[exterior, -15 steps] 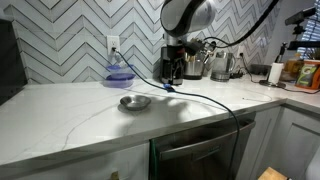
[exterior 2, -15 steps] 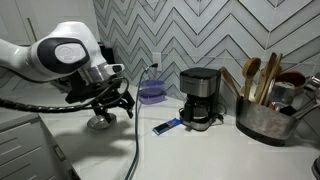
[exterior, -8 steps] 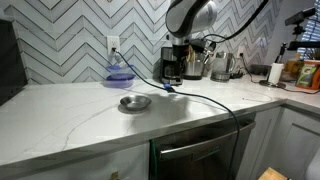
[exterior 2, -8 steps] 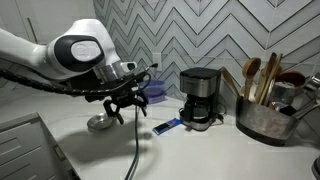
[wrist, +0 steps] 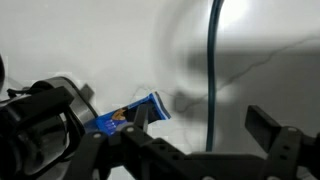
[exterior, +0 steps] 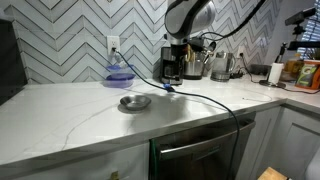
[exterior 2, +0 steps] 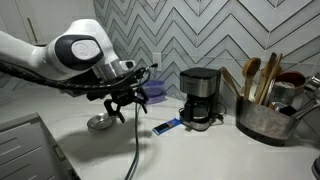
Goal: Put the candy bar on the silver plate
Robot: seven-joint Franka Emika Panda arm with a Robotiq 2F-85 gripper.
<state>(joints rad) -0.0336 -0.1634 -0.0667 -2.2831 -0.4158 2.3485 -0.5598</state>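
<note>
Currently one candy bar [exterior 2: 166, 126] lies flat on the counter [exterior 2: 210, 155], apart from the one silver plate [exterior 2: 99, 123]. In the wrist view its long axis slants from lower left to upper right. The tool [exterior 2: 122, 110] hangs over the counter, jaws spread, holding nothing.

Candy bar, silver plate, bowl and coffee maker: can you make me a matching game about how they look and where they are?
Things:
1. candy bar
2. silver plate
3. bowl
4. coffee maker

Clues:
A. shiny grey and round
B. blue wrapper, flat on the counter
C. mostly black, standing upright
D. purplish, below the wall socket

Pairs: 1-B, 2-A, 3-D, 4-C
</note>
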